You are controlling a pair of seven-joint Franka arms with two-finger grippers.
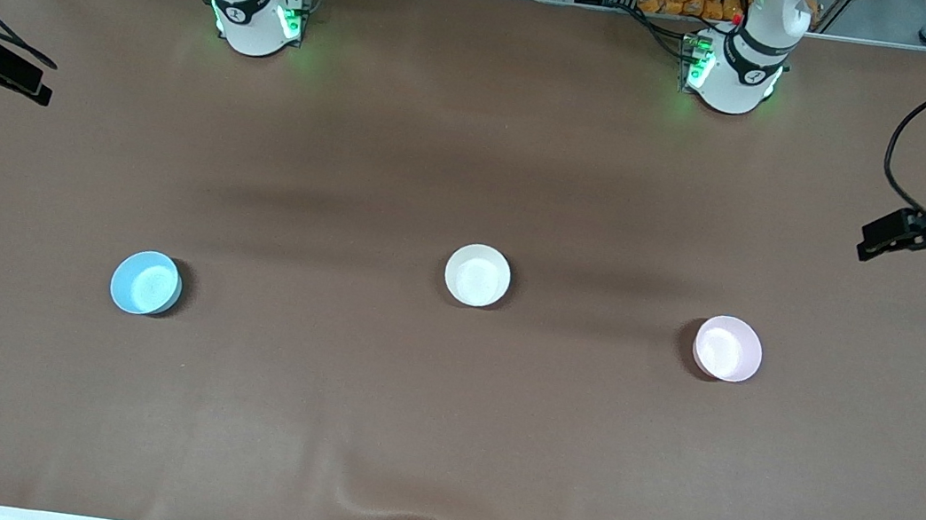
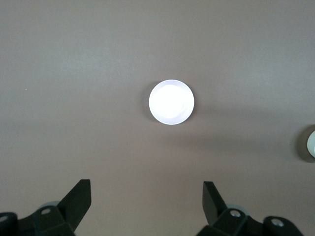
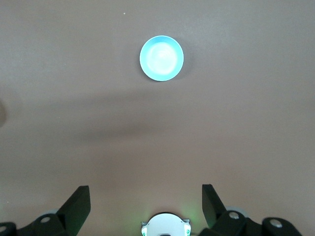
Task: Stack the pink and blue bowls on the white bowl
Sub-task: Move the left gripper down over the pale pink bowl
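The white bowl (image 2: 311, 143) is cut off by the left wrist view's edge, only a sliver showing.

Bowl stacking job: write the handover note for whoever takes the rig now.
Left claw: open, empty, high above the pink bowl at the left arm's end of the table.
Right claw: open, empty, high above the right arm's end, where the blue bowl sits.
White bowl: between the two, slightly farther from the front camera, empty.
Done: nothing stacked.
Left: place pink and blue bowls on the white one.
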